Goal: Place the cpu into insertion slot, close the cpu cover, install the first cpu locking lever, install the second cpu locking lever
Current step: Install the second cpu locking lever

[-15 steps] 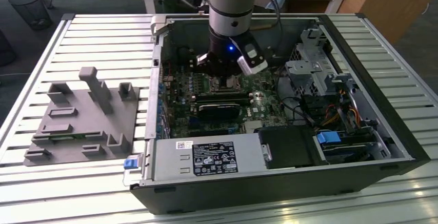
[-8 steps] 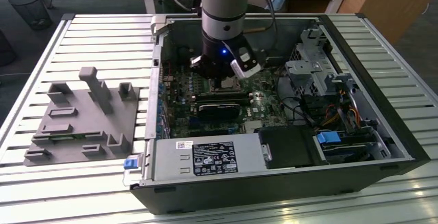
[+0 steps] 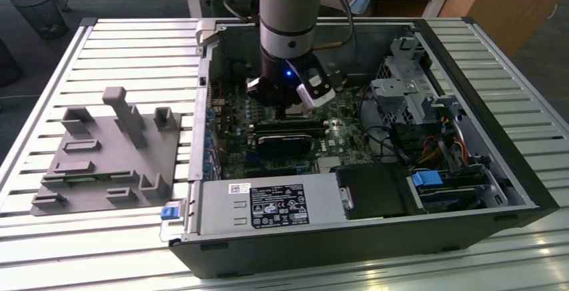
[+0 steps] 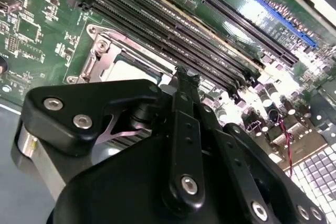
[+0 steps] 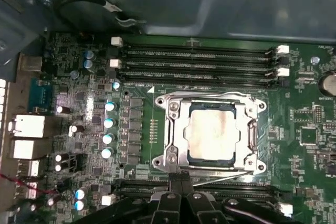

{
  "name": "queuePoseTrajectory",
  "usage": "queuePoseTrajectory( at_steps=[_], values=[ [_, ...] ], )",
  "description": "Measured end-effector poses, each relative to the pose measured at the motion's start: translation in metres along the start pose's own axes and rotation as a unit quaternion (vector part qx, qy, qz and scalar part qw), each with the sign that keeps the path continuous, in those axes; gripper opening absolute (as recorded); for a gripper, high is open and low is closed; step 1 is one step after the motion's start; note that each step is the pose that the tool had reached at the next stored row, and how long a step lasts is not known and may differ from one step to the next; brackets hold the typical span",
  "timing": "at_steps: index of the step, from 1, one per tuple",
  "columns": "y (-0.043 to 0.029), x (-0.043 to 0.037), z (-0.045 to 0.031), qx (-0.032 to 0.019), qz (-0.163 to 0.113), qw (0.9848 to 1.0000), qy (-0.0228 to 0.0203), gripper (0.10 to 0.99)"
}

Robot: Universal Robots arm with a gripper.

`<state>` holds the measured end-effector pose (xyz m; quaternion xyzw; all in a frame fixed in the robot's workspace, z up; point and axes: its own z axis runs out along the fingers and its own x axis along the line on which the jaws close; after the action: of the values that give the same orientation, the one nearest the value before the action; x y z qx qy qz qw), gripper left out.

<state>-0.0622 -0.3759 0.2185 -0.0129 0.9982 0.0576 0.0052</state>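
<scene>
Cpu [image 5: 211, 136] seated in insertion slot, cpu cover [image 5: 176, 129] down over it. Claw [image 5: 179, 188] closed, empty, just beside cover edge nearest memory slots [image 5: 199, 59]; lever end there.

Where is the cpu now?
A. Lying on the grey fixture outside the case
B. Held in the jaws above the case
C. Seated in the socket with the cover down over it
C: in the first wrist view the cpu sits in the socket, framed by the closed cover.
</scene>
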Motion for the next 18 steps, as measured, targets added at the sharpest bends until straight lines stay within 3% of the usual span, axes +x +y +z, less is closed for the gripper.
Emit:
queuePoseTrajectory(
  at_steps=[10, 18],
  values=[
    [-0.0131, 0.0051, 0.0018, -0.0180, 0.000, 0.9998, -0.0005, 0.106],
    [-0.0156, 0.0102, 0.0084, -0.0312, 0.000, 0.9995, -0.0008, 0.106]
  ],
)
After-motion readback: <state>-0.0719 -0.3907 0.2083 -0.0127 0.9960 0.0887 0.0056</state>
